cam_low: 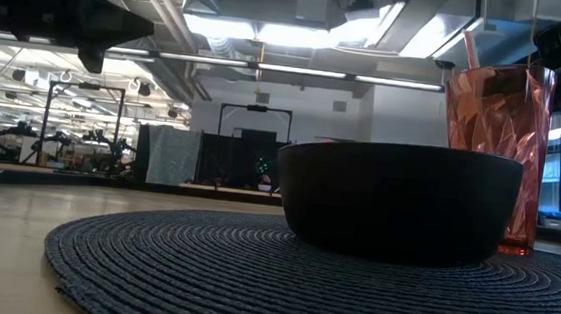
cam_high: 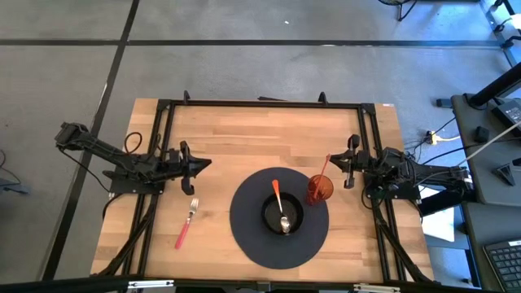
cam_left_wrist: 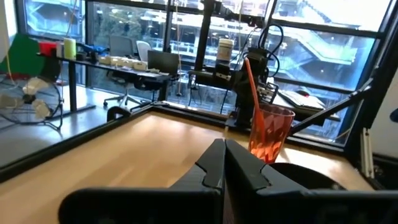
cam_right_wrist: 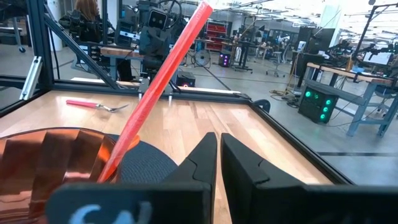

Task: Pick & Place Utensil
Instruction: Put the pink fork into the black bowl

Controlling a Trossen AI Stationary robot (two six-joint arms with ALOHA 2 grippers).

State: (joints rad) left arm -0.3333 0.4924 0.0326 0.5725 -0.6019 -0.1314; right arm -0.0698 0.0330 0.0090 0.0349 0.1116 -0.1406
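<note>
A fork (cam_high: 186,224) with a pink handle lies flat on the wooden table (cam_high: 244,130), left of a round dark mat (cam_high: 244,228). A black bowl (cam_high: 282,214) stands on the mat. In it a spoon (cam_high: 280,207) rests with its metal head down and its orange handle leaning over the far rim. My left gripper (cam_high: 207,163) hovers shut, above and beyond the fork, pointing level toward the table's right. My right gripper (cam_high: 335,160) hovers shut at the right, facing it. The fork (cam_right_wrist: 99,106) also shows in the right wrist view.
A red faceted cup (cam_high: 319,189) with a red straw (cam_high: 326,167) stands on the mat's right part, close in front of my right gripper. Black frame rails (cam_high: 260,103) run round the table. Bare wood lies between the two grippers.
</note>
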